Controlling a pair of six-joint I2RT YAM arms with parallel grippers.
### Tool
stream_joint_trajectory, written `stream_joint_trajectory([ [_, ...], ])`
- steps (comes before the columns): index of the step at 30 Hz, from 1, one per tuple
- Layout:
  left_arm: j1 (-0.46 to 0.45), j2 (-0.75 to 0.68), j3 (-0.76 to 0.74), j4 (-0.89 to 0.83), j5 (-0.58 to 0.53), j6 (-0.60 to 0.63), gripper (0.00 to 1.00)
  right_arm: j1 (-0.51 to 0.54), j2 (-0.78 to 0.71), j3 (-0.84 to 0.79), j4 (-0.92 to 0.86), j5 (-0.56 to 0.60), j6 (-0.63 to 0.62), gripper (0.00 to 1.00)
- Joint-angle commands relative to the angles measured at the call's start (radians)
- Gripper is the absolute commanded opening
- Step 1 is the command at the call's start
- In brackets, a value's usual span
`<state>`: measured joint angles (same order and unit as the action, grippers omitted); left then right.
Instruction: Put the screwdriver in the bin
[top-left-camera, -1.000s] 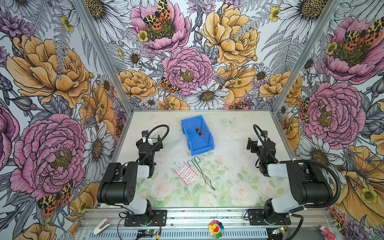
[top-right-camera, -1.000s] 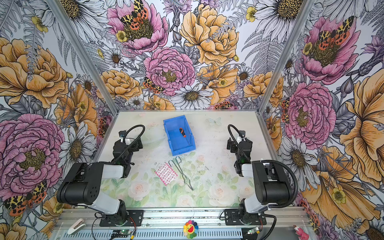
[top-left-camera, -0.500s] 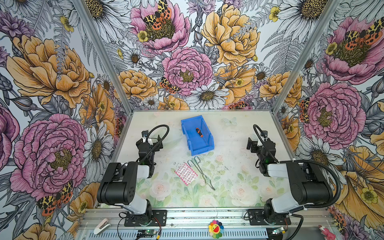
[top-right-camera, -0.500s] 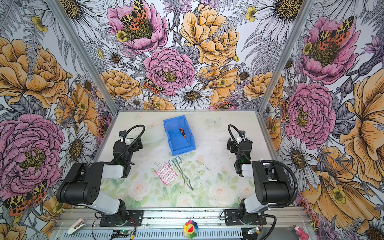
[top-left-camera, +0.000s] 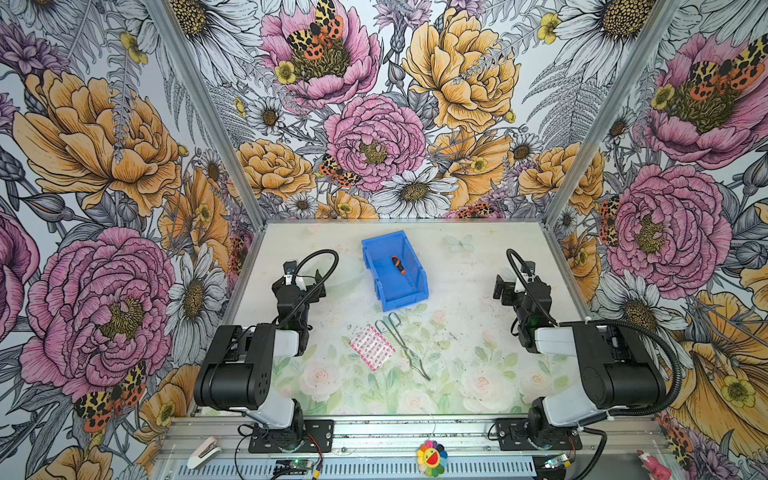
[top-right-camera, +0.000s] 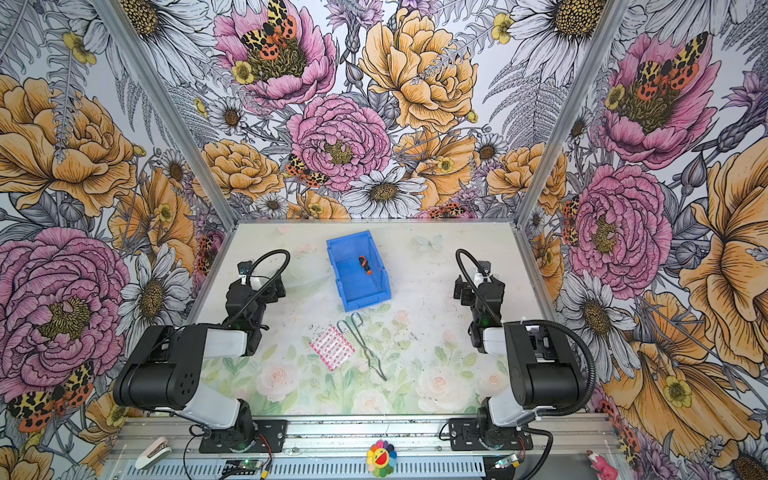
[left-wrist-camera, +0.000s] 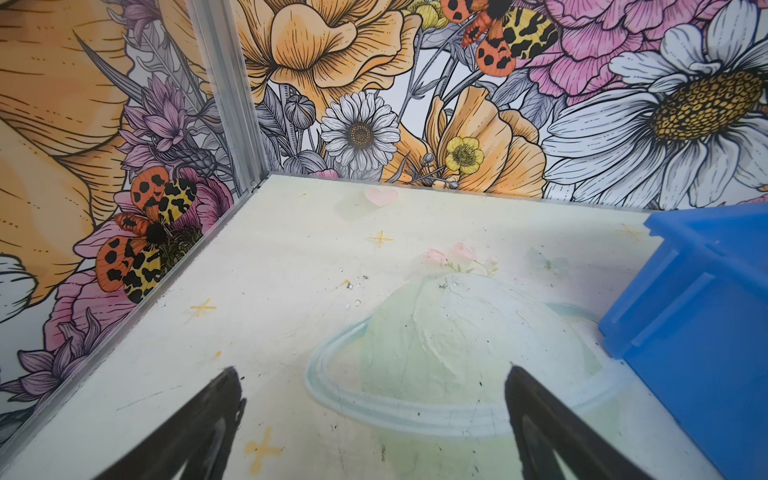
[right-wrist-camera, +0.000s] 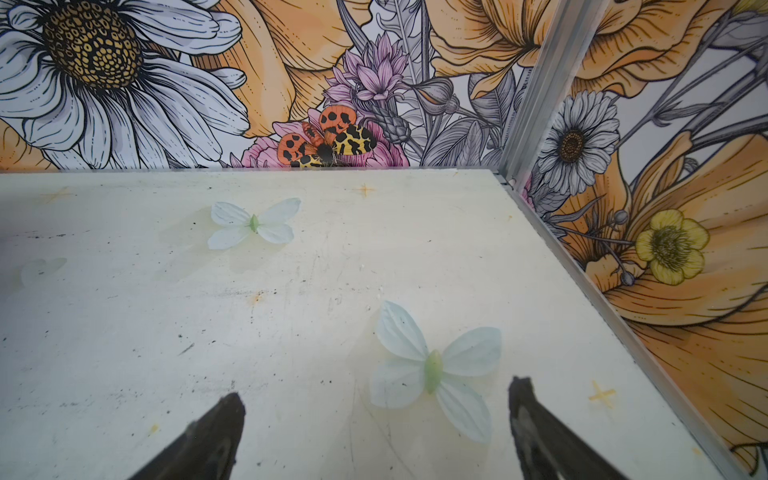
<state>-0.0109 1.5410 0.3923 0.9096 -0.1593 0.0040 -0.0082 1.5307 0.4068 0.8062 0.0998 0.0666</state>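
**Top views.** In both top views the screwdriver (top-left-camera: 398, 268) lies flat on the floor of the bin (top-left-camera: 405, 302), handle toward 11 o'clock and shaft tip toward 5 o'clock. No part overhangs the rim. The bin sits toward 12 o'clock on the counter (top-left-camera: 465, 332). Your left hand (top-left-camera: 300, 277) hangs at the bin's 9 o'clock and your right hand (top-left-camera: 506, 286) at its 3 o'clock, both well apart from it. At the bin's 6 o'clock lie wire tongs (top-left-camera: 402, 345) w/ a pink-patterned packet (top-left-camera: 371, 348) just beside them, at their 9 o'clock. Neither belongs to the task.

**L wrist view.** Left hand (left-wrist-camera: 372, 374): jaws spread wide, nothing btwn them but bare counter. The bin's outer wall (left-wrist-camera: 698, 332) shows near one finger, not touching.

**R wrist view.** Right hand (right-wrist-camera: 376, 388): jaws spread wide, empty. Only a printed butterfly (right-wrist-camera: 434, 368) on the counter shows btwn them.

**Judgement.** The placement step reads as complete: the screwdriver is inside, and both hands are empty & clear. The next move calls for no new grasp. If you park the arms, move them away from the bin so you don't nudge it.
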Motion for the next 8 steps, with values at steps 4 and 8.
stream_joint_trajectory([
  [4,0.016,0.008,-0.01,0.016,0.057,0.003,0.99,-0.009,0.003,-0.009,0.044,-0.002,0.013,1.0],
  [8,0.017,0.008,-0.012,0.02,0.058,0.004,0.99,-0.009,0.003,-0.009,0.042,-0.002,0.013,1.0],
])
